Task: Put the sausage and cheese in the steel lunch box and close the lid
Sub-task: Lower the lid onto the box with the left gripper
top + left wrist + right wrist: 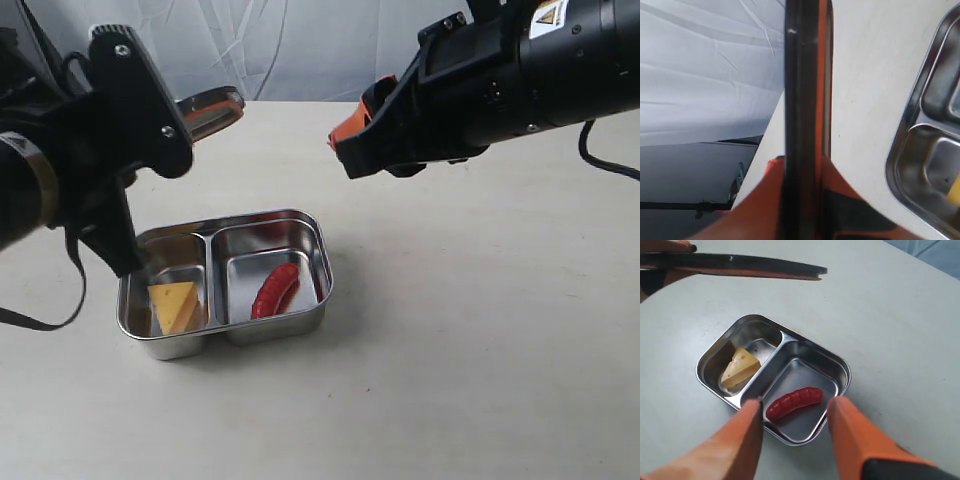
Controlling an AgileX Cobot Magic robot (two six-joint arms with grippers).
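The left gripper (802, 162) clamped the lid (800, 95) edge-on above the counter (900, 340), near the steel lunch box (840, 365). The right gripper (795, 402) hung spread and empty over it, with the cheese (740, 367) in one compartment and the sausage (792, 404) in the other.

A pale beige table (480, 350) with a matte top fills most of the scene. Behind its far edge hangs a wrinkled white-grey cloth (300, 50), with long folds. Under the cloth, past the table edge, the left wrist view shows a dark space with a thin black bar (685, 205). The light is soft.
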